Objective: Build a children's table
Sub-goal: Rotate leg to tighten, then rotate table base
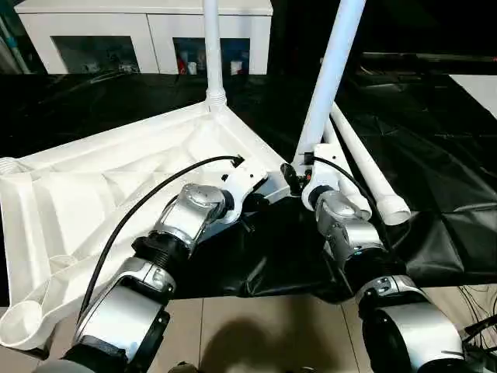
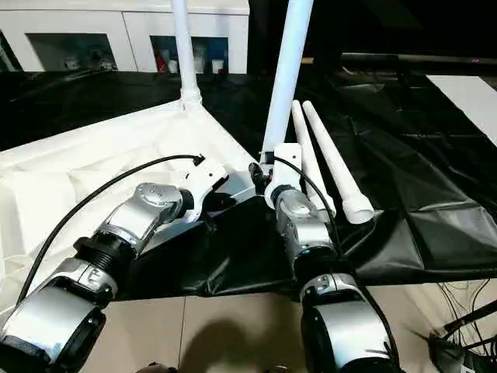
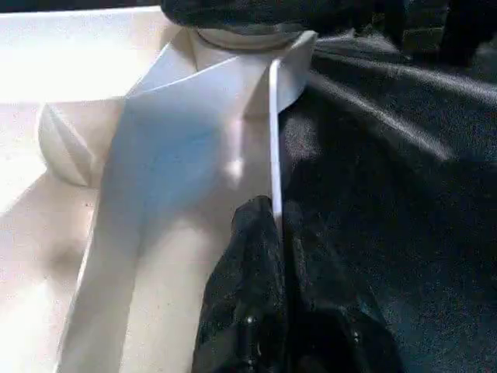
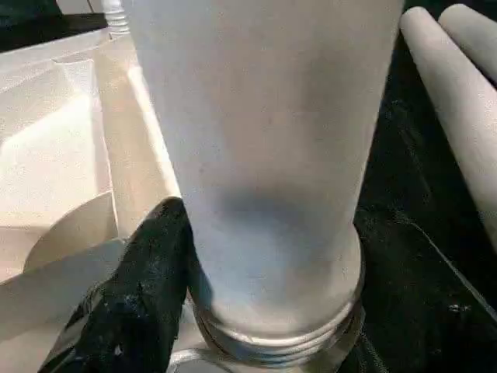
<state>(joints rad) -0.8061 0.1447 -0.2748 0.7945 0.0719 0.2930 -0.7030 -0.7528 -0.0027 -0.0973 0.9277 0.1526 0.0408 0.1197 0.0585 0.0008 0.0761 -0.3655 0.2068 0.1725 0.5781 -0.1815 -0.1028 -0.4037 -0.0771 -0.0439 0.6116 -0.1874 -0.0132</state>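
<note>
Black sheeting [image 1: 435, 233] covers the work table where I'm working, with pale tiles below its near edge. On it lies the white tabletop [image 1: 116, 179], ribbed underside up. At the tabletop's far corner one leg [image 1: 211, 47] stands upright in its socket. At the corner nearest my grippers a second leg [image 1: 330, 74] rises at a slight tilt; the right wrist view shows its threaded end sitting at the round socket [image 4: 287, 342]. My right gripper [image 1: 304, 167] is at the base of that leg, one black finger [image 4: 136, 299] against its side; I cannot tell whether the jaws are clenched on it. My left gripper [image 1: 247, 175] has its jaws clamped on the tabletop's thin rim [image 3: 274, 132], just beside the same corner socket. Two spare legs [image 2: 330, 159] lie side by side on the sheeting, just beyond the tilted leg. Behind the tabletop stands a white glass-door cabinet [image 1: 147, 35].
</note>
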